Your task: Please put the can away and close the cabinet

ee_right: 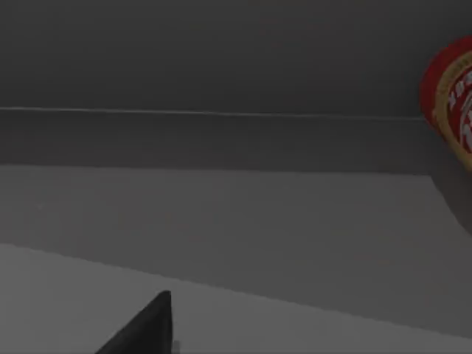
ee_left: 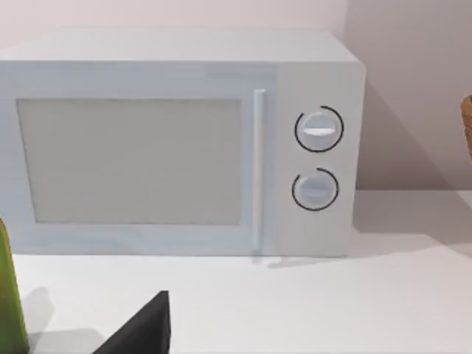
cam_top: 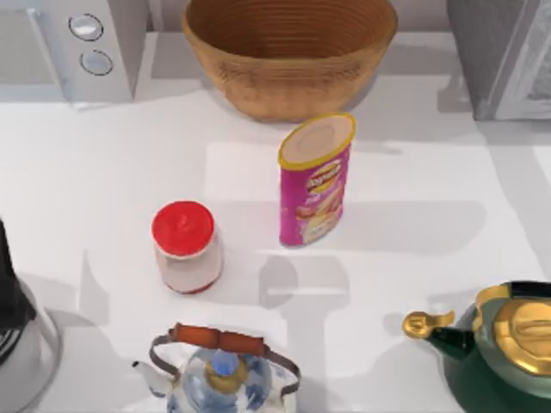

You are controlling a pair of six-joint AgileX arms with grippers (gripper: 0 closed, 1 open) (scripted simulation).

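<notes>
The can (cam_top: 315,181) is a tall pink tube with a yellow rim, standing upright in the middle of the white table. The grey cabinet (cam_top: 504,56) stands at the back right corner, and its grey front (ee_right: 221,199) looks dim in the right wrist view. A dark part of my left gripper (ee_left: 140,328) shows low in the left wrist view, facing the microwave (ee_left: 184,147). A dark part of my right gripper (ee_right: 144,324) shows low in the right wrist view, facing the cabinet. Both are far from the can.
A wicker basket (cam_top: 288,52) stands behind the can and a red-lidded jar (cam_top: 185,248) to its left. A blue-white teapot (cam_top: 219,370) and a green-gold teapot (cam_top: 499,348) stand along the front edge. A red-gold round thing (ee_right: 451,99) and a green object (ee_left: 9,295) show in the wrist views.
</notes>
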